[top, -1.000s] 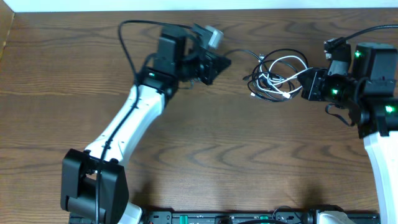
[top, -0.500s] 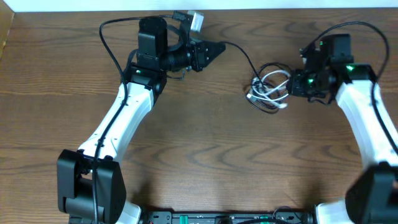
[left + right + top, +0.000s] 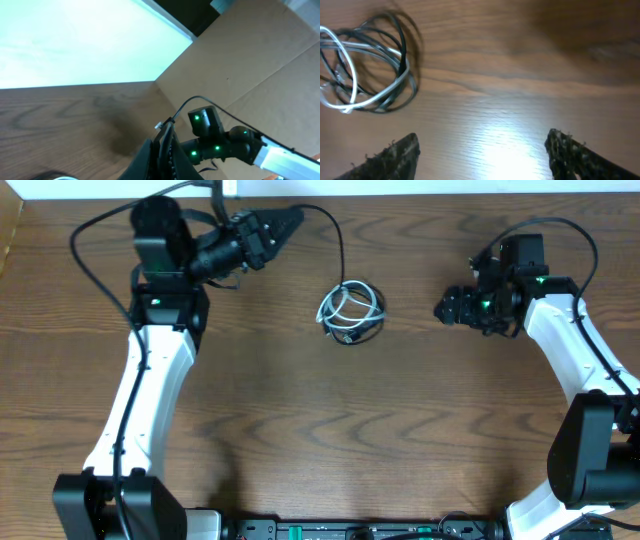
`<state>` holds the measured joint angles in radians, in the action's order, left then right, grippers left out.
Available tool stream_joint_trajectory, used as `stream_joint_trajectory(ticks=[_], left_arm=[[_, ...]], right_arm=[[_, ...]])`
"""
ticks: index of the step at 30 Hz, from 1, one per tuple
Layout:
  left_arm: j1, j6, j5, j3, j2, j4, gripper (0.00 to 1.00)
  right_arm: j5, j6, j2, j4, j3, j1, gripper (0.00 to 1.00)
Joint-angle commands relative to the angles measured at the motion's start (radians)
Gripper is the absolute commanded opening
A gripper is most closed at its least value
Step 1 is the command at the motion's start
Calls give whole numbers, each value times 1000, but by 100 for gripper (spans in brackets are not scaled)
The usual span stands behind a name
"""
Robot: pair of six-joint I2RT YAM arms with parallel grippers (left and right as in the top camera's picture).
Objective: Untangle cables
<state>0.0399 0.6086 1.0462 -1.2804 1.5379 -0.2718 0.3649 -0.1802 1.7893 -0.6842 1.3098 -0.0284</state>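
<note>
Overhead: cables (image 3: 350, 312) lie as tangled coil mid-table. Left gripper (image 3: 288, 221) clenched on black cable (image 3: 340, 242) end, near far edge. Right gripper (image 3: 482, 155) spread wide, empty, well apart from coil. Step: drawing black free. Next, probably: right pins white cable (image 3: 344, 62).

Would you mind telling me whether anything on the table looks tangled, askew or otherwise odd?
The black and white cables sit wound together in one tight coil on the table, and a black strand arcs from it to the shut left gripper. Nothing looks damaged.
</note>
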Motion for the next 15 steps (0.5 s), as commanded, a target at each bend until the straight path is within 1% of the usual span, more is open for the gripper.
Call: stream_joint_trajectory(ticks=[1,4,7,9,12,13,14,15], left_arm=[[-2,34,42,1,-42,-8,8],[8,68,43,1,-59,-16,8],[18,137,43,1,-77,-65,8],[23,185,43,1,-92,-102,8],[25,229,43,1,-122,-129,8],[25,229,43,1,-134,-130,8],[25,228,43,1,-143,-130,8],[25,228,45,1,-155,-130,8]], right_arm=[[167,1,-5,37,17,-29,90],[142,0,-3,71,17,-68,99],[101,-10,-3,102,17,-117,95],[101,-17,-3,128,17,-151,89],[94,-32,-3,158,17,-204,67],[79,-33,-3,163,17,-227,62],[70,-38,-3,165,17,-239,60],[46,-62,-3,165,17,-257,61]])
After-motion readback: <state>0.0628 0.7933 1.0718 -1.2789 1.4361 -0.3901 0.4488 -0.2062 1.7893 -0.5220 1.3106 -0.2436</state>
